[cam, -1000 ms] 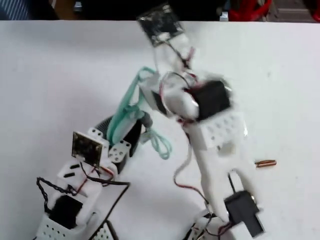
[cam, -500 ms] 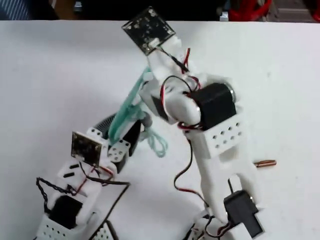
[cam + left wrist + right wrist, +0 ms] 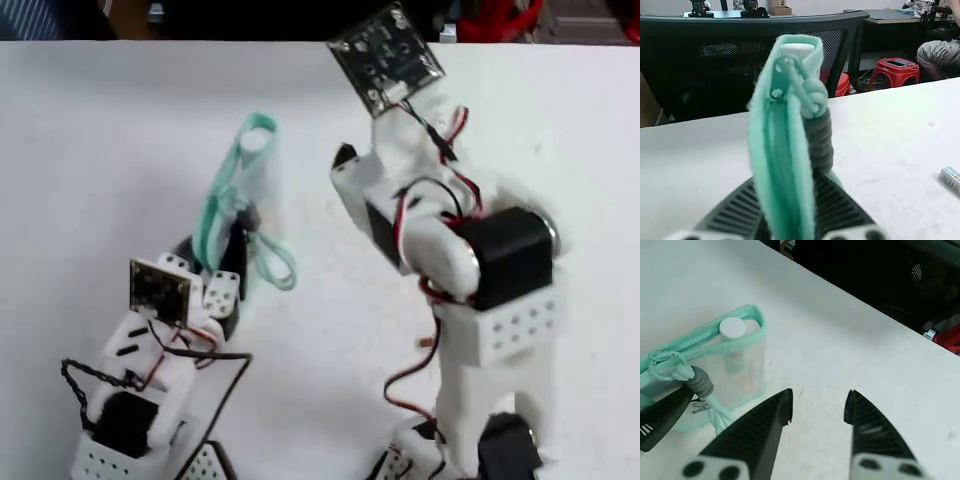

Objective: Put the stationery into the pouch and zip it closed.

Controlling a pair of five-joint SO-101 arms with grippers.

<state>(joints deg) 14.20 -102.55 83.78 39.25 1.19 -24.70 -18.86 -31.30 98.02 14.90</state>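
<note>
- The left gripper (image 3: 787, 210) has its fingers clamped on one end of the pouch (image 3: 725, 360), holding it on edge.
- The right gripper (image 3: 815, 410) has its fingers apart and empty, just beside the pouch.
- A white-capped item (image 3: 732, 328) is already inside the pouch.
- The zip pull (image 3: 670, 362) sits near the clamped end of the pouch. I cannot tell whether the zip is closed.
- A small item (image 3: 950, 178) lies well apart from the pouch and is probably left to pack.

A white table (image 3: 100, 130) holds a clear pouch (image 3: 235, 190) edged in mint green near its middle, a white-capped item showing through the far end. The pouch's green cord (image 3: 275, 265) loops on the tabletop just beside it. A small silver-and-blue cylinder (image 3: 950, 178) lies on the bare surface, well apart from the pouch.
</note>
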